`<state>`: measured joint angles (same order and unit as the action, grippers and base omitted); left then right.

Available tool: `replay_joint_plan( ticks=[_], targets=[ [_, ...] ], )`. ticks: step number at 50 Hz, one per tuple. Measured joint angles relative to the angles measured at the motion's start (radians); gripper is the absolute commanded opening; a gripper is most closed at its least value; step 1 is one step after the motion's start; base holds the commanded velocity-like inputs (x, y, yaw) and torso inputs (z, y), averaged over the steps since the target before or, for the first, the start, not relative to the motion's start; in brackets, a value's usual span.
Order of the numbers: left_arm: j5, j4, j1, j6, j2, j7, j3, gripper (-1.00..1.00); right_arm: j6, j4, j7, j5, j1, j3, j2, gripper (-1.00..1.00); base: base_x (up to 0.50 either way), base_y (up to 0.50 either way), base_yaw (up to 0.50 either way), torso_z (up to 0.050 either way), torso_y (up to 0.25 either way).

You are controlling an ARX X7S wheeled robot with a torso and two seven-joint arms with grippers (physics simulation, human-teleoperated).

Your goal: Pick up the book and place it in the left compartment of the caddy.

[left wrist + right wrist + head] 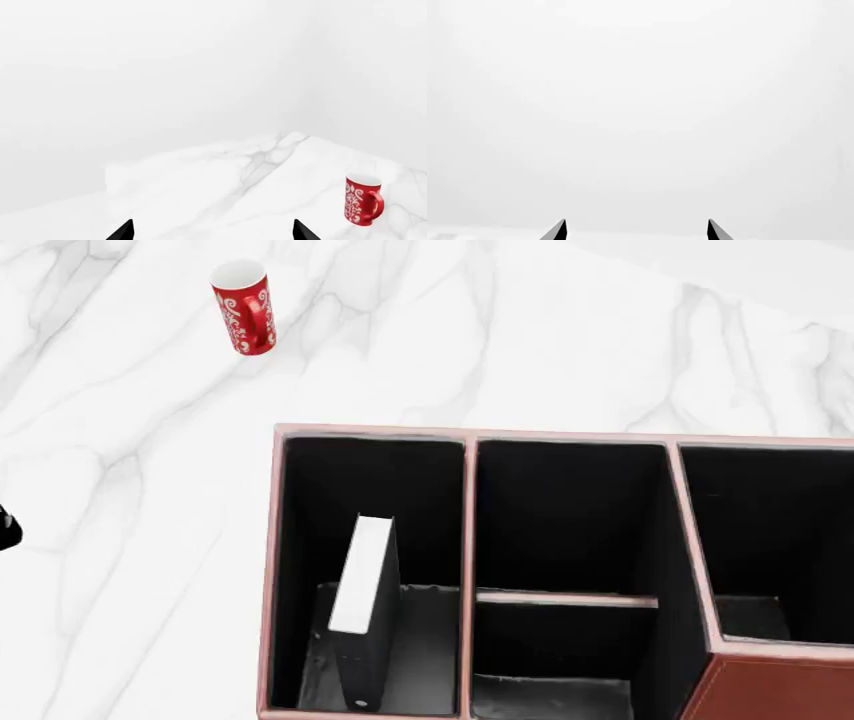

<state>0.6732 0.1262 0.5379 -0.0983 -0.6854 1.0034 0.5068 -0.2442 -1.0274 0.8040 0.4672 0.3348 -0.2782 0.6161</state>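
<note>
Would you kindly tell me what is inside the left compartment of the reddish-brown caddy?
The left compartment holds the thick black hardcover book, standing on edge with white pages up. The book hides the floor under it; bare black lining shows elsewhere.

White marble table (pixel 120 490), plain white walls (pixel 133 75)

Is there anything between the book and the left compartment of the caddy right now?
No. The book already stands inside the left compartment of the caddy, leaning, free of both grippers. The red mug sits well apart on the table.
</note>
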Motion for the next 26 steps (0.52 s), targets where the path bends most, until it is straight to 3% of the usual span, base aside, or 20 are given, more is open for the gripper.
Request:
replay_joint_plan(
  ticks=[26],
  targets=[
    [0.070, 0.034, -0.111, 0.047, -0.111, 0.108, -0.154, 1.00, 0.179, -0.005, 0.036, 0.099, 0.275, -0.301, -0.014, 1.00, 0.00, 0.00, 0.00, 0.000, 0.000]
  ],
)
